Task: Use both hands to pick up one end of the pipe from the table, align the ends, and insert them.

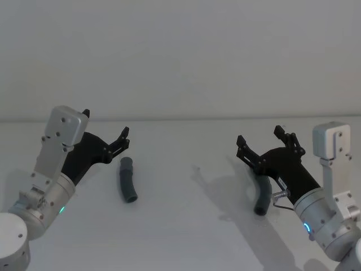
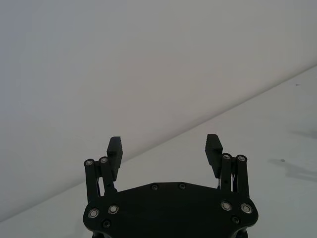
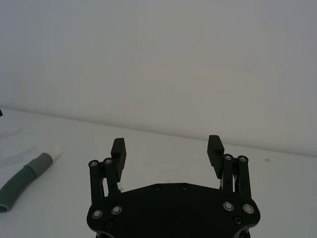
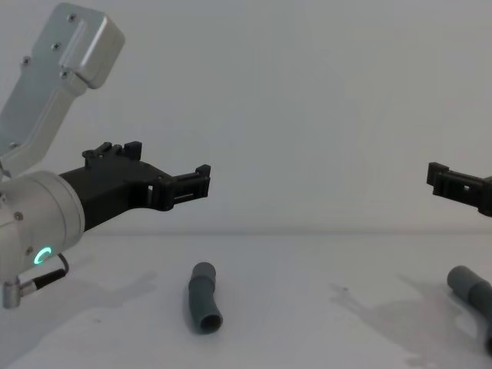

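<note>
Hovering agape above the table: left claw, right claw.

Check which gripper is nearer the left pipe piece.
Left. The left gripper hovers right beside that pipe piece; the right gripper sits far across, over the other piece.

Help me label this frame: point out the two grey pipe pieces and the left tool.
left pipe piece (image 1: 128,180), head view, middle of its bend
right pipe piece (image 1: 263,197), head view, its visible grey middle
left tool (image 2: 164,144), left wrist view, midway between its fingertips
</note>
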Controlling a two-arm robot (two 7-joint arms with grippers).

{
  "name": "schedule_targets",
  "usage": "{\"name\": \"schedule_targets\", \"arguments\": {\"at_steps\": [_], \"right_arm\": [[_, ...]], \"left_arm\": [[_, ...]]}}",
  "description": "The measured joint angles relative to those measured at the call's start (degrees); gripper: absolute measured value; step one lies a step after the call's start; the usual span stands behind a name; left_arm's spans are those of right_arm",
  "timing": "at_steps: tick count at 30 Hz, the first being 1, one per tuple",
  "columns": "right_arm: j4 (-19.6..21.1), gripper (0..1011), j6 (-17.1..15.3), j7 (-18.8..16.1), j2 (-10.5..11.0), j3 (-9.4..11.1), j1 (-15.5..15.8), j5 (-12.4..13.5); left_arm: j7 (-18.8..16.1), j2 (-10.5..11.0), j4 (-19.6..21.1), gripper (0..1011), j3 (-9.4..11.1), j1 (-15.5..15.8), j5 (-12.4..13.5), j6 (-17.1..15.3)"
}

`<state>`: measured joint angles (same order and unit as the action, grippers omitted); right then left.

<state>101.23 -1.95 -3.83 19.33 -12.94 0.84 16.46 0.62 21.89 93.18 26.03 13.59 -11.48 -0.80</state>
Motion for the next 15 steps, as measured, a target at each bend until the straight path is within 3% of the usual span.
{"name": "schedule_targets", "arguments": {"at_steps": [15], "right_arm": [[0.0, 1001, 0.0, 0.0, 0.0, 0.0, 0.0, 0.0]], "left_arm": [[0.0, -0.06, -0.01, 1006, 0.0, 0.03, 0.0, 0.0]]}}
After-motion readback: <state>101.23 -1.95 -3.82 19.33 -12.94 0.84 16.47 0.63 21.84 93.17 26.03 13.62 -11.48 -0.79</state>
